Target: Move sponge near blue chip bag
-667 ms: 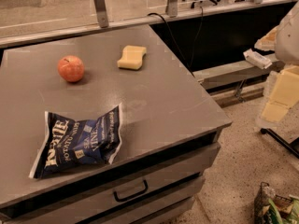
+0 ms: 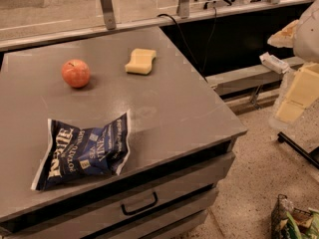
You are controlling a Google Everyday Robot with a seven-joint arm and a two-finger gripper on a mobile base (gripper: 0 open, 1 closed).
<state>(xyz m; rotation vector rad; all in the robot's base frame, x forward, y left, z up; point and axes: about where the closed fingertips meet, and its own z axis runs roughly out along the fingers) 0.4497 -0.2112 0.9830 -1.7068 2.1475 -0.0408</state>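
Note:
The sponge (image 2: 140, 61), a small pale yellow block with wavy sides, lies near the far edge of the grey cabinet top (image 2: 174, 113). The blue chip bag (image 2: 84, 151), crinkled navy with white lettering, lies flat near the front left. They are far apart, with bare top between them. My gripper (image 2: 297, 94) hangs at the right edge of the camera view, off the cabinet and well right of both things, and nothing shows in it.
A round orange-red apple (image 2: 76, 73) sits left of the sponge. The cabinet has drawers with a dark handle (image 2: 139, 205) at the front. A black cable (image 2: 197, 39) runs behind it. A low shelf (image 2: 249, 78) and a bag on the floor (image 2: 296, 223) are at the right.

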